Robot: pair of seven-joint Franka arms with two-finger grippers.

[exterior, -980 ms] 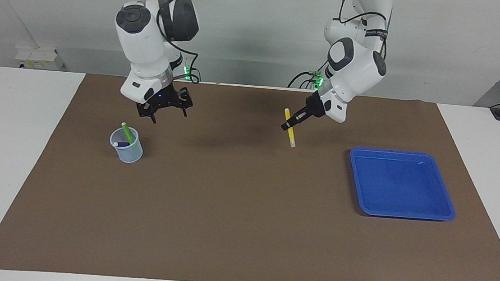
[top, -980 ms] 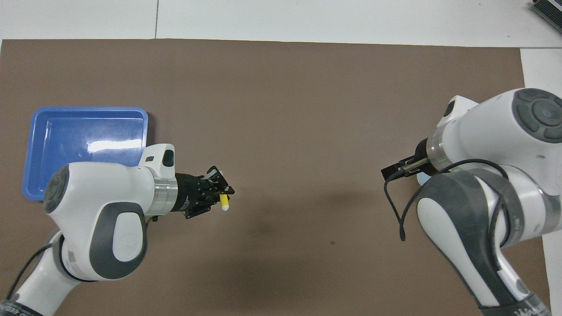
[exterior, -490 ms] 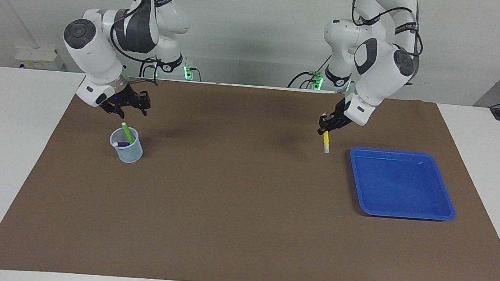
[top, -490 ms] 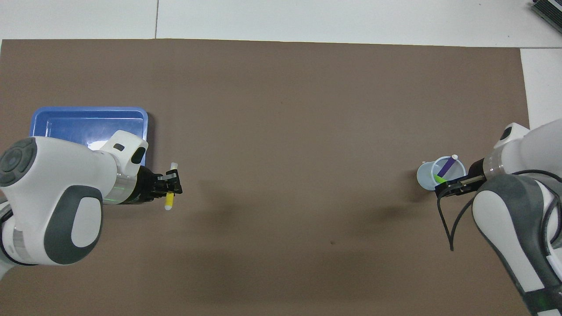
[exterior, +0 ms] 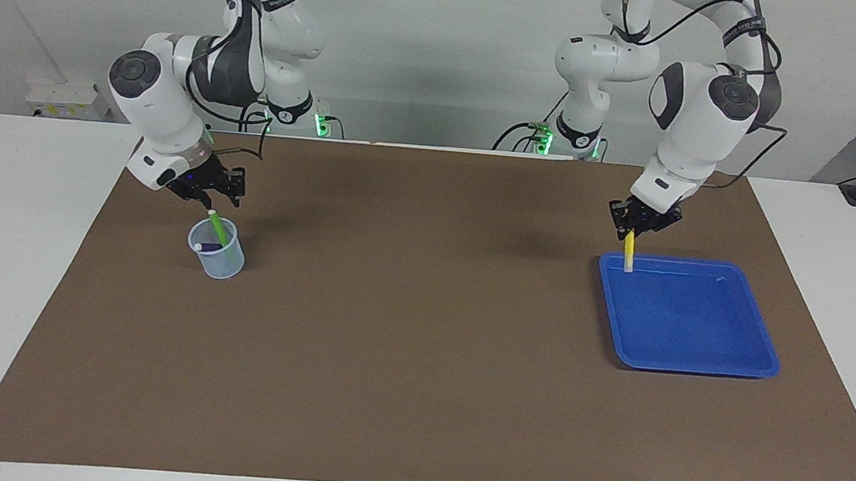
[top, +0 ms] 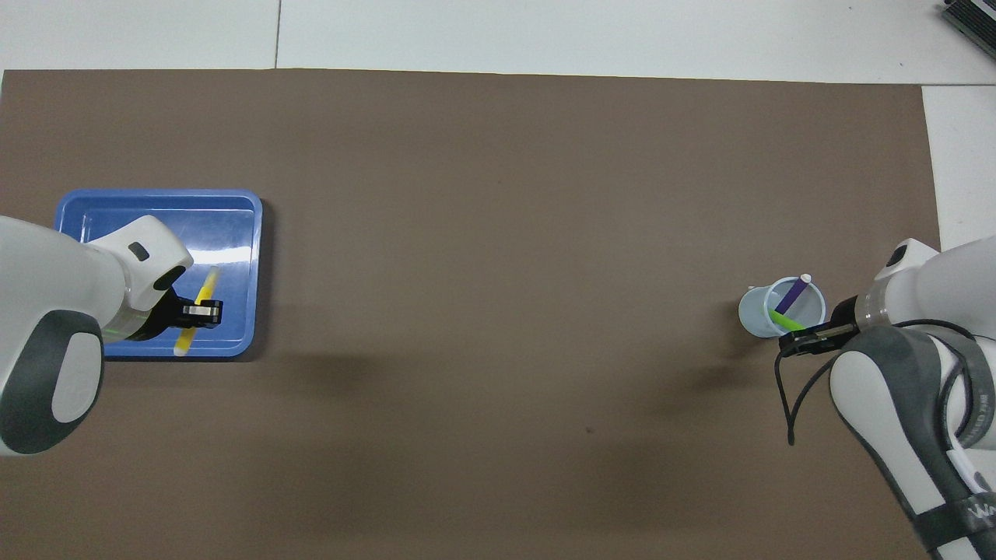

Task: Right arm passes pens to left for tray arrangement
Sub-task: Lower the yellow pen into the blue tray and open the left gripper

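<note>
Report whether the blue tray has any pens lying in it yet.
None yet. The blue tray shows only bare floor; the yellow pen hangs above its rim nearest the robots, gripped by the left gripper.

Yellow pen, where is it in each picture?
Facing view: the yellow pen hangs from the left gripper, right of middle, over the blue tray's edge.
Overhead view: yellow pen at far left, over the tray.
Shared landmark: the blue tray.
</note>
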